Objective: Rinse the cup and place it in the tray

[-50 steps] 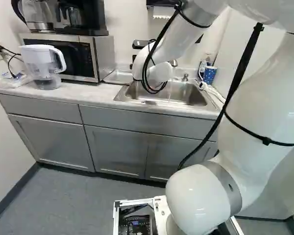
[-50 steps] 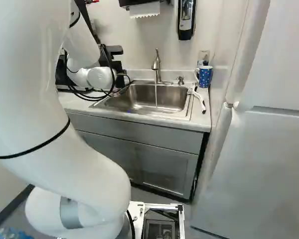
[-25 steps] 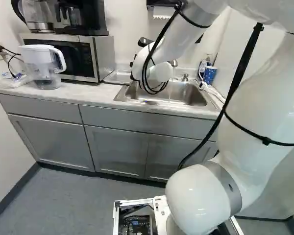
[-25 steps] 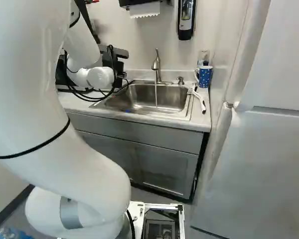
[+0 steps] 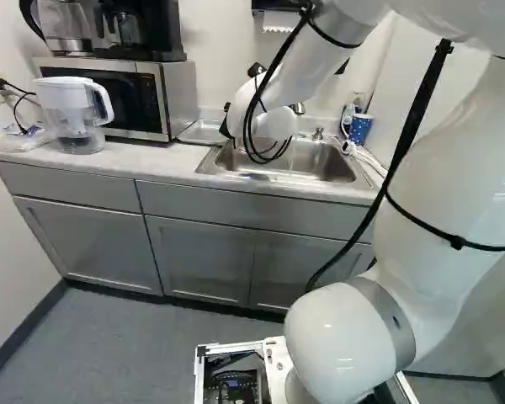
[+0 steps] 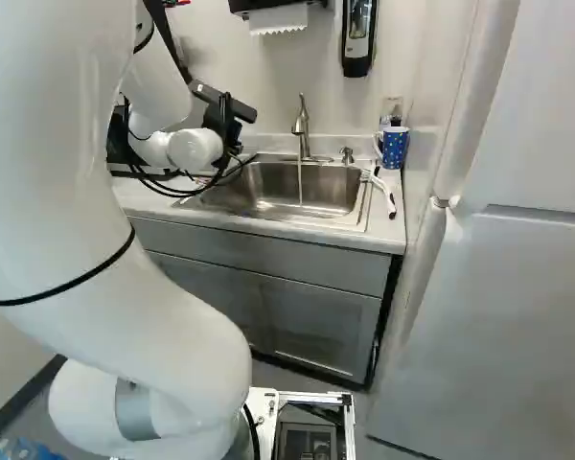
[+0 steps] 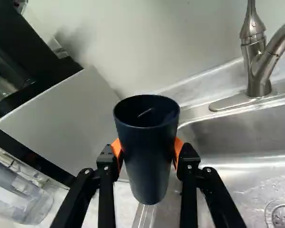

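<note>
The gripper (image 7: pixel 148 150) clasped the dark tumbler (image 7: pixel 149 175) from both sides, long axis near upright, mouth uppermost. Taking straight ahead of the gripper as twelve, the faucet (image 7: pixel 259 71) stood at two o'clock; any rinse would probably have needed a carry that way.

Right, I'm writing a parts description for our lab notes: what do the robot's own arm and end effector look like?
The glossy white, rounded robot arm has a grey band at a low joint, thin black cable ties and black cables. The black, two-fingered end effector has visible screws and orange pads.
</note>
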